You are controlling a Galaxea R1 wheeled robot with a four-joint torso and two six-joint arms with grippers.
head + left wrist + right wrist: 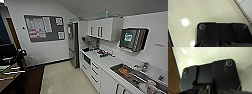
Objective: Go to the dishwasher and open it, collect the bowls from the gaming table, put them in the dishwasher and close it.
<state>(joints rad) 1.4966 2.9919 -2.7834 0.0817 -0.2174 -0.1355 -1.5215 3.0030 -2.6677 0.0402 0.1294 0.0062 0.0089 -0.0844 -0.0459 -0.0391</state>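
Observation:
I face a kitchenette with a white counter (110,62) running along the right wall over white drawers and cabinet fronts (95,72). I cannot make out the dishwasher among these fronts. The bowls are out of view, and the gaming table is at the left. Both wrist views look down past the arms' dark plates. The left one shows pale speckled floor (199,11). The right one shows the same pale floor (209,54) and a brown strip (172,72) along one side.
A tall steel fridge (73,45) stands at the far end, beside a small black oven (87,59). A steel sink (140,77) at the near right holds an orange-brown round item (125,71). A foosball table (7,75) stands at the left. Open pale floor (62,77) lies ahead.

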